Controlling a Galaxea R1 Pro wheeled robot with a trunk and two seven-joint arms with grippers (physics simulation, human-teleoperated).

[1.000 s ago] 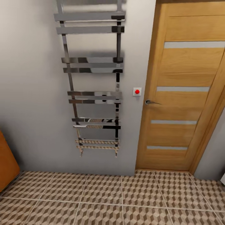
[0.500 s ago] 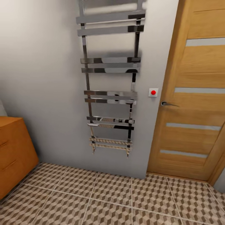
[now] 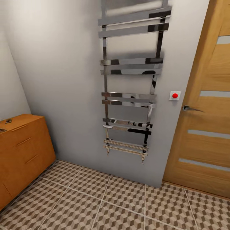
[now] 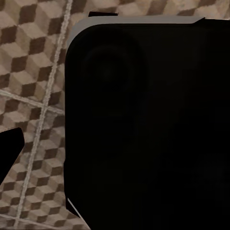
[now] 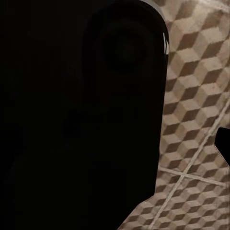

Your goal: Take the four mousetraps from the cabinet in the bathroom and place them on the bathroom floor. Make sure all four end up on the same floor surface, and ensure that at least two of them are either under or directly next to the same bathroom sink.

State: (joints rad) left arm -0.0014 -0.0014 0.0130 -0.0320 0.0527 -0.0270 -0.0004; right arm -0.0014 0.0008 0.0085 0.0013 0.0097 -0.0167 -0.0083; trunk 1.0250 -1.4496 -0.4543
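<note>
As my head swings leftward, the whole picture has slid to the right: the chrome towel rail (image 3: 129,86) that sat left of centre a second ago now stands right of centre, and the wooden door (image 3: 204,121) is cut off by the right edge, its handle (image 3: 190,109) and the red wall button (image 3: 174,95) pushed over with it. None of these moved; only my view did.

What the turn has brought in is the cabinet (image 3: 24,150), a sliver of orange a second ago, now showing its top, a corner and three drawer fronts with slim bar handles at lower left. On its top, close to the left edge of my view, I can make out two small dark flat pieces, which I take to be mousetraps (image 3: 8,121), too small to be sure. The others I cannot place.

So I judge I am still on the approach, with nothing yet picked up. The bathroom floor (image 3: 121,198) lies bare between me and the cabinet.

Each wrist camera looks past a dark body onto cube-pattern tiles, so I cannot tell how wide either tool stands.
</note>
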